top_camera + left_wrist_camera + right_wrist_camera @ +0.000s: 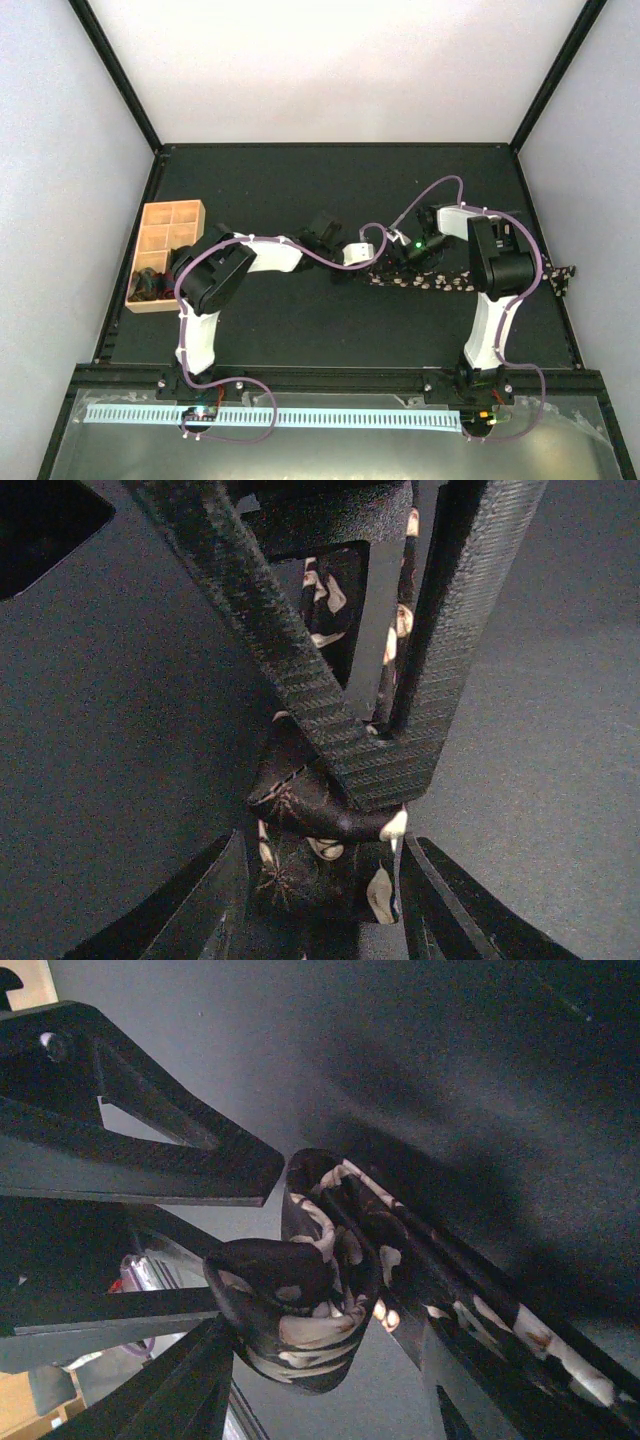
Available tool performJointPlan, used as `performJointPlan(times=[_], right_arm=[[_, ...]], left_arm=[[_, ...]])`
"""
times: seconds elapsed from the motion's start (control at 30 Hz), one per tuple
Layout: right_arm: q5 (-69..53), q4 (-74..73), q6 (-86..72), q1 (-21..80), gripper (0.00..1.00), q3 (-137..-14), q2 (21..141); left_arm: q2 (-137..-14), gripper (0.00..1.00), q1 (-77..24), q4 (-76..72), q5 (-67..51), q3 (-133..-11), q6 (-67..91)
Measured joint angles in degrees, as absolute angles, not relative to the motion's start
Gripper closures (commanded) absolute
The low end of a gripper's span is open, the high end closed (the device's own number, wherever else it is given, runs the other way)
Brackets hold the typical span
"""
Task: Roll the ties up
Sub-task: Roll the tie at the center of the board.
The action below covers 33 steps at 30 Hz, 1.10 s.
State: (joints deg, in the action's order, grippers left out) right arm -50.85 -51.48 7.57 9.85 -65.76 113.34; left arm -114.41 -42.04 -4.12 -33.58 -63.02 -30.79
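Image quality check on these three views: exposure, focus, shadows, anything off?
Top external: evenly lit and sharp, but the tie nearly blends into the dark table. Left wrist: dim and grainy, though the tie's pale speckles stay legible. Right wrist: dim, with a heavy shadow on the table behind the rolled end.

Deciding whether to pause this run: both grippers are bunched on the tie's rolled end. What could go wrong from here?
1. The roll looks loose, with gaping loops; if either gripper eases off, it may unwind.
2. The left gripper and right gripper crowd one spot, fingers close together; they could clash or pinch each other.
3. The tie trails beneath the right arm; it might snag as winding pulls it.
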Motion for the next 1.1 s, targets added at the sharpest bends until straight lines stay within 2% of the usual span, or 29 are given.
performJointPlan(times=[0.17, 0.27, 0.3, 0.57, 0.7, 0.93, 1.03, 1.1], right_arm=[[-50.72, -51.51, 7.57, 9.80, 0.45, -65.34, 113.19], [-50.76, -51.72, 7.64, 9.47, 0.32, -65.34, 113.19], [-50.98, -51.94, 7.57, 9.30, 0.31, -65.36, 113.12], [-51.22, -53.30, 7.55, 7.64, 0.31, -65.06, 109.89], [-51.35, -53.34, 7.31, 7.35, 0.39, -64.71, 108.90], [-50.50, -52.75, 5.67, 7.35, 0.64, -64.82, 109.40], [-49.58, -52.71, 5.58, 7.38, 0.70, -64.82, 110.00], [-49.06, -52.58, 5.74, 7.38, 0.71, -64.82, 110.17]], left_arm=[[-114.41, 0.57, -42.09, -4.45, -34.72, -63.02, -30.35], [-114.41, 0.61, -42.15, -4.43, -35.20, -63.11, -29.91], [-114.41, 0.63, -42.22, -4.43, -35.20, -63.24, -29.80], [-114.41, 0.66, -42.61, -4.47, -35.20, -63.72, -29.69], [-114.50, 0.67, -43.00, -4.51, -35.20, -63.72, -29.67], [-115.46, 0.67, -43.64, -4.47, -35.16, -63.75, -29.65], [-115.85, 0.66, -43.68, -4.47, -35.07, -63.75, -29.58], [-115.96, 0.66, -43.70, -4.43, -34.98, -63.77, -29.47]])
